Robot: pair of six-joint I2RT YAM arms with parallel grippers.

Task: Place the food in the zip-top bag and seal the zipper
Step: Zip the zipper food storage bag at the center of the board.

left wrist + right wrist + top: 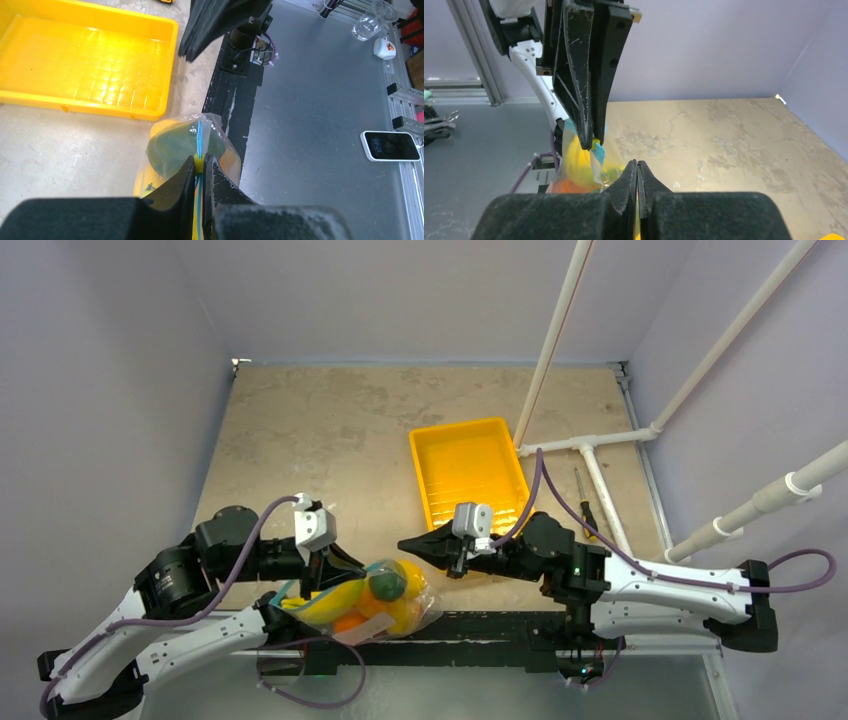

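Two grippers, both closed. My left gripper [199, 167] is clamped on the zipper [200, 132]. The teal strip runs straight out ahead betw. the tips, w/ a yellow bit pinched alongside. The zip-top bag [422, 612] bulges around & below those tips w/ the food [335, 605] inside: green fruit [385, 583] right ahead, yellow & orange ones under it.

My right gripper [637, 167] has tips pressed together w/ nothing visibly in them. It's near the bag's far end but apart from it.

Bag is thin, floppy, slick film; light itself but lumpy w/ fruit, so I'd expect it to sag & twist if held by the film. Best hold is the stiffer strip, near its ends. Fruits look hard & glossy, prob. roll.

Further out, ahead-left of my left tips, is the yellow tray [470, 470], w/ a screwdriver [583, 502] & white pipes [600, 440] past it. The black edge rail [232, 115] is just beside the bag, so it could slip off.
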